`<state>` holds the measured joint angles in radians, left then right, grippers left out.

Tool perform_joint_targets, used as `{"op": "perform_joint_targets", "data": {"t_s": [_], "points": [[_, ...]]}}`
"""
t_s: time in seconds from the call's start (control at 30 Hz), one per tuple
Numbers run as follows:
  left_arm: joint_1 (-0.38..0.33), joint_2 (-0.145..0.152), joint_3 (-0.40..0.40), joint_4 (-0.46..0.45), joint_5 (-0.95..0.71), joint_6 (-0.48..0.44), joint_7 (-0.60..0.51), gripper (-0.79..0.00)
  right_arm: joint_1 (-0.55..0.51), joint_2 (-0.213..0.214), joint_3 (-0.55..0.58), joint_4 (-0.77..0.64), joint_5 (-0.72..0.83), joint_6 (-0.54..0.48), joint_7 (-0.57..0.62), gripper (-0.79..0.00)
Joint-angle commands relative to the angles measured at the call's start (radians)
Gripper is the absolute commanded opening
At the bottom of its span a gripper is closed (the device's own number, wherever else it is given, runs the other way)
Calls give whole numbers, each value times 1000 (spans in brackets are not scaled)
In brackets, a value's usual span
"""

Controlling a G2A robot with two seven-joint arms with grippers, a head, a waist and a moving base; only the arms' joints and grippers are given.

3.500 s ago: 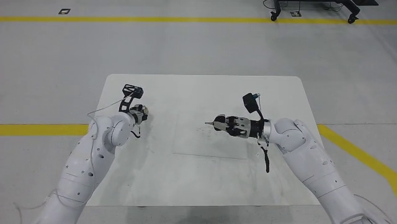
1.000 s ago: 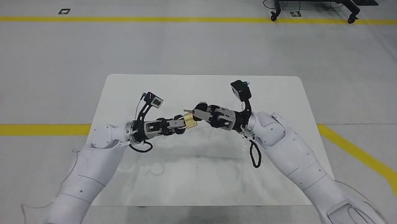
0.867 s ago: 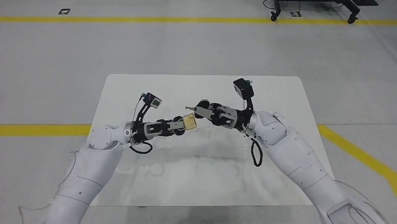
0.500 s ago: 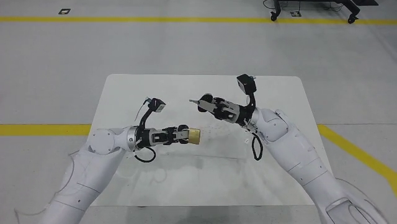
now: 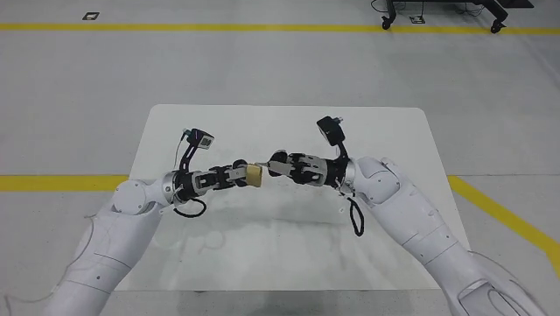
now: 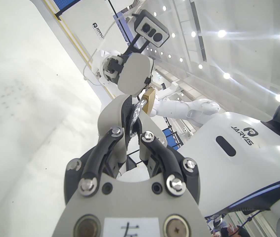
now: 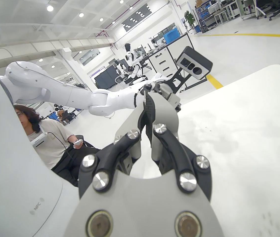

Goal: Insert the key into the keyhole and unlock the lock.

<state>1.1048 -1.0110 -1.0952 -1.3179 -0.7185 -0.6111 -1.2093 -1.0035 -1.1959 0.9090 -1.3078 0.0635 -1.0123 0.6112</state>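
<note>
Blocky brass lock (image 6: 150, 100) up off the matte white table (image 5: 367, 228), above its middle, sticking out sideways from a curved silvery shackle (image 6: 137, 108). Clamped on that shackle: left gripper (image 6: 133, 117), ribbed black pads drawn in tight around the metal. Right against the lock's far end: right gripper (image 7: 147, 102), smooth grey rounded fingers pressed together, pad to pad; key between them. Both grippers tip to tip above the tabletop
</note>
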Motion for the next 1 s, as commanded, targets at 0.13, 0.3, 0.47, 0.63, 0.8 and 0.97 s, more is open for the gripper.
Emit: {"op": "perform_joint_targets", "data": {"t_s": [0.13,0.3,0.47,0.63,0.8,0.97], "points": [[0,0,1,-1,1,1,-1,-785,-17,14,40,-26,0,0,21,-785],[7,0,6,-17,48,10,27,-785,38,-1,9,2,9,0,10,-785],[33,-2,18,-75,115,53,71,-785,81,-19,-32,27,-1,0,-5,-785],[26,-4,16,-83,116,101,88,-785,82,-28,-63,34,-32,0,3,-785],[-10,-11,12,-51,49,189,92,-785,43,-16,-43,3,-21,0,15,-785],[-24,-18,15,-23,-3,208,99,-785,-18,9,39,-46,-37,0,-11,-785]]}}
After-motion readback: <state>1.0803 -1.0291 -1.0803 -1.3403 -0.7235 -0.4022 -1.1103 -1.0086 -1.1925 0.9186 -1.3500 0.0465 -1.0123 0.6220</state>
